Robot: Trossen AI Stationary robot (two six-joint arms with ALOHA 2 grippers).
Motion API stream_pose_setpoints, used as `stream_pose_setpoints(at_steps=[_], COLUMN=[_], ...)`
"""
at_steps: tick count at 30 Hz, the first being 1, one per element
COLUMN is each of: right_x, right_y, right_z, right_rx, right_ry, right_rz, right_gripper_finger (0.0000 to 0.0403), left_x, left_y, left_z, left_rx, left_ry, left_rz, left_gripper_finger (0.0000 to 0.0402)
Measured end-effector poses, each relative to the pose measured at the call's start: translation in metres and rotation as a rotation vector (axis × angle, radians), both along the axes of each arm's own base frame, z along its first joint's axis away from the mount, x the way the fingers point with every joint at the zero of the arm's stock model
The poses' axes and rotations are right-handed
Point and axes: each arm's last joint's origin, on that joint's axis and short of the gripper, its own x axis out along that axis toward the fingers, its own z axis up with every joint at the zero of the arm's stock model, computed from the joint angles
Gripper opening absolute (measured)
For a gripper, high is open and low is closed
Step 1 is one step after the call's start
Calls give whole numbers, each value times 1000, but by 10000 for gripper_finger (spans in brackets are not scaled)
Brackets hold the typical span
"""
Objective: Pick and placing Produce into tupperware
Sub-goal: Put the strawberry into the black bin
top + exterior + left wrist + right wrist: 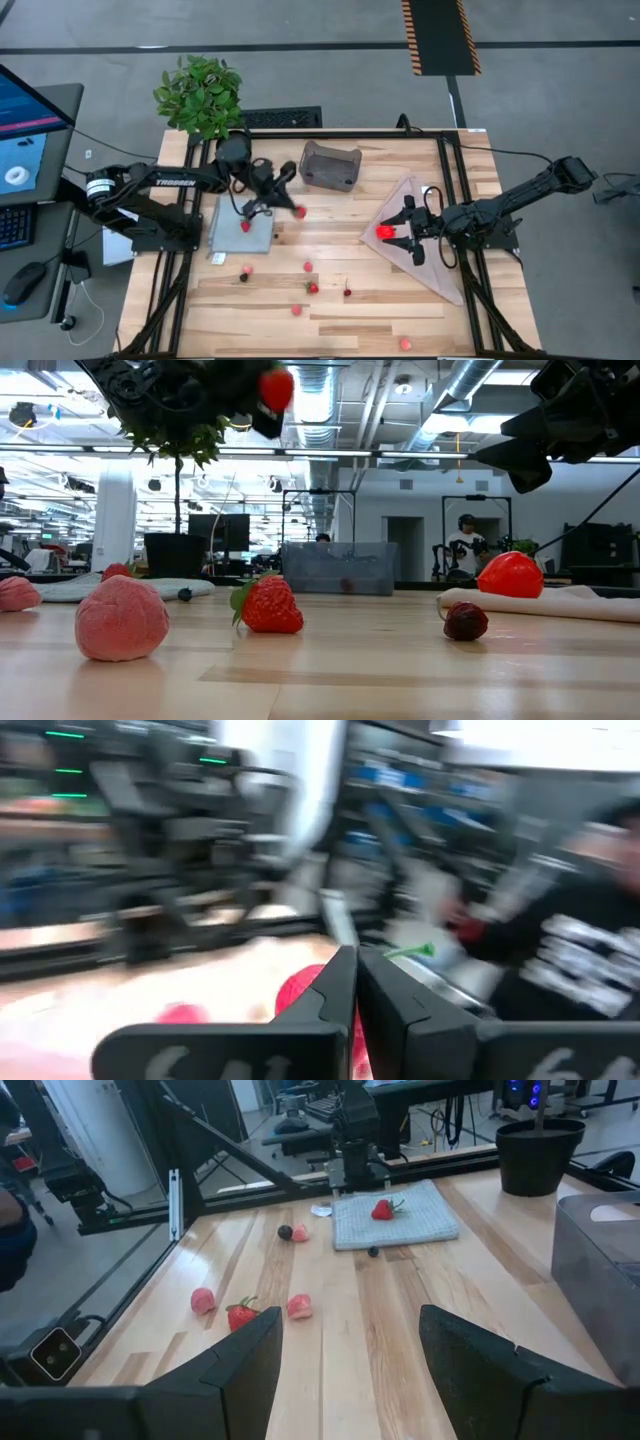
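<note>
The task looks to be at an early stage. The tupperware (330, 166) stands near the far edge of the desk (400, 320), beside the potted plant (201, 93). In the low view something small and dark red seems to sit inside the tub, but through the cloudy wall I cannot tell how many pieces it holds.

The left pincer (291, 208) is raised above the desk between the blue-grey mat (240, 238) and the tupperware. Its fingers are clenched on a small red piece (299, 211), which the low view shows high in the air. In my judgement this piece is on its way to the tub and is not yet over it.

The right pincer (403, 234) hangs over the pale cloth (420, 265) on the right side, with its fingers spread apart and grasping nothing. The large bright red fruit (384, 231) lies on the cloth just beside it; whether they touch I cannot tell.

Much is left to do. One strawberry (246, 226) lies on the mat. Several pieces are scattered on the bare wood in the near half of the desk: a pink one (248, 269), a dark one (243, 277), a strawberry with a green top (313, 287), a dark maroon one (347, 292) and a pink one (405, 343) near the front edge.
</note>
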Motion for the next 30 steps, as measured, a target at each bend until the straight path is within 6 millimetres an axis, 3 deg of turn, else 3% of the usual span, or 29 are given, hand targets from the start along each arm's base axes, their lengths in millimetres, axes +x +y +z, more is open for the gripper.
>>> stream_pose_setpoints(at_steps=[8,15,20,30], right_x=[0,0,0,0], right_y=[0,0,0,0], right_z=[0,0,0,0], right_rx=[-1,-1,-1,-1], right_ry=[0,0,0,0], right_rz=[0,0,1,0], right_gripper_finger=[260,260,260,260], left_x=[-3,-1,2,9], left_y=[-22,-33,-25,5], left_z=[1,2,3,3], left_rx=[51,86,73,62], left_ry=[-28,-73,-76,-93], left_rz=[-361,-422,-217,552], left_gripper_finger=[0,0,0,0])
